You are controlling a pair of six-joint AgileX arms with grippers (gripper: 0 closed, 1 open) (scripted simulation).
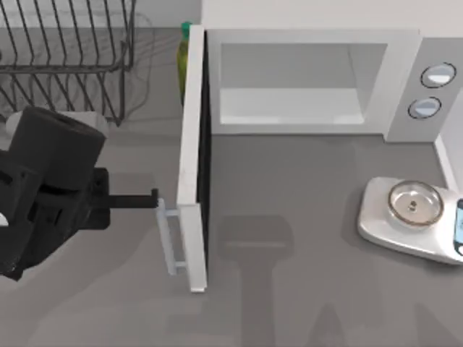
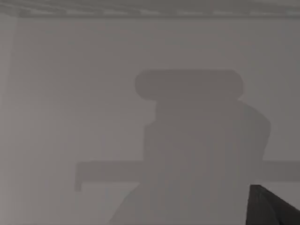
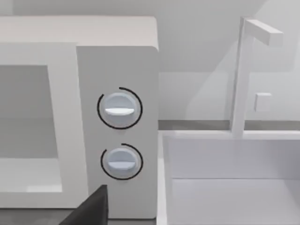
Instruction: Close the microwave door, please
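Microwave point(image 1: 311, 79): at the table's back, cavity facing forward, two knobs point(image 3: 119, 108) on its right panel.
Microwave door point(image 1: 192, 166): swung wide open, standing edge-on off the microwave's left front corner.
Left gripper point(image 1: 153, 202): outside the door, tips at its bar handle point(image 1: 168, 238); finger spread cannot be told.
Kitchen scale point(image 1: 409, 217): right of the door, before the microwave.

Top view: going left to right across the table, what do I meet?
Black left hand → white bar handle → open white microwave door → white boxy microwave's pale cavity → two round silver-blue knobs, with the small white kitchen scale in front.
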